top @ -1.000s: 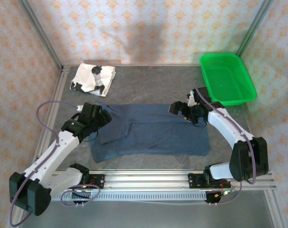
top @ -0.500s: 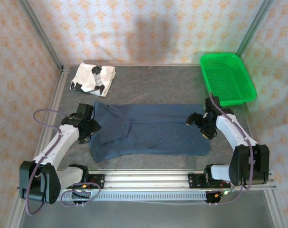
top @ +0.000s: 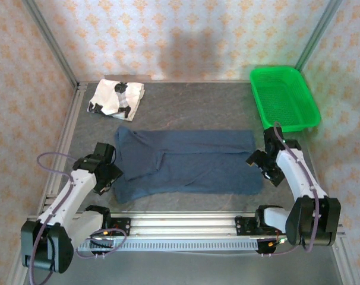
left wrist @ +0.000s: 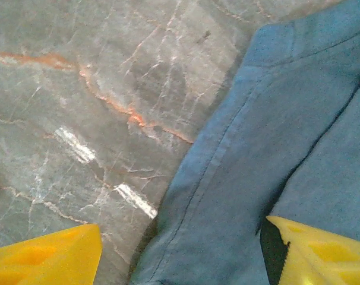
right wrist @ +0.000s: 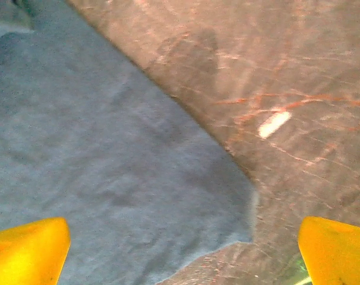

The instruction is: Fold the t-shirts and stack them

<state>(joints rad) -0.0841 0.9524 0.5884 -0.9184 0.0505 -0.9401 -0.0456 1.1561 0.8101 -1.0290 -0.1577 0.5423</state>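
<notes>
1. The navy shirt (top: 189,161) lies flat across the middle of the tabletop (top: 192,107). It stretches left to right as a long band, and its lower left end reaches toward the near edge.
2. The white shirt with black patches (top: 116,98) sits as a folded bundle in the far left corner of the tabletop, well apart from the navy shirt.
3. A green basket (top: 285,98) stands in the far right corner, clear of both shirts.
4. The left gripper (top: 113,175) sits at the navy shirt's left edge, toward the near left corner, with its jaws apart and nothing between them.
5. In the left wrist view, the left gripper (left wrist: 180,261) straddles the shirt's stitched edge. One yellow fingertip (left wrist: 43,255) is over bare stone and the other is over blue cloth (left wrist: 275,136).
6. The right gripper (top: 258,163) sits at the navy shirt's right end, near the right edge of the tabletop, with its jaws spread wide and holding nothing.
7. In the right wrist view, the right gripper (right wrist: 180,255) frames the shirt's corner (right wrist: 109,166). One yellow fingertip (right wrist: 25,249) is over the cloth and the other is over bare tabletop (right wrist: 275,71).
8. Whether any fingertip touches the cloth or the stone cannot be told from these views.
</notes>
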